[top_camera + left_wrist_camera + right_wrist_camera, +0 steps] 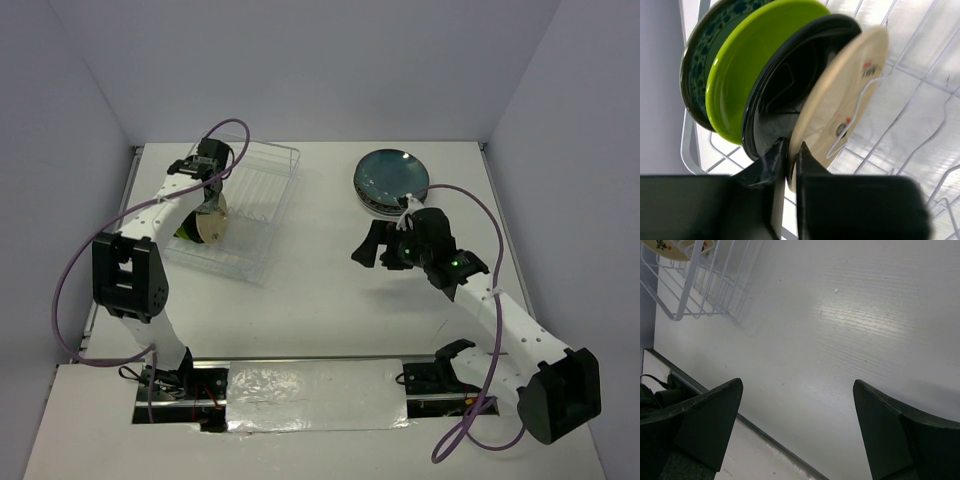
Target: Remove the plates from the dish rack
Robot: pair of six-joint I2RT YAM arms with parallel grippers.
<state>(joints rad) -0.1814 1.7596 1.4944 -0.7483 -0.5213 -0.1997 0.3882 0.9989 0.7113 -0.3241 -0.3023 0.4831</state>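
Observation:
The white wire dish rack [268, 172] stands at the back left. Four plates stand upright at its near left end: a blue-patterned plate, a green plate, a small black plate [790, 75], and a plate showing a cream face with stickers [845, 90]. My left gripper [792, 146] is shut on the upper rim of the cream-faced plate [210, 228], one finger on each side. My right gripper [385, 250] is open and empty above bare table [797, 384]. A large dark teal plate [392, 172] tops a stack at the back right.
The rack's tines [920, 125] stretch away to the right of the held plate. The rack's corner [685, 295] shows at the top left of the right wrist view. White walls enclose the table. A foil-covered strip [315, 395] lies between the arm bases.

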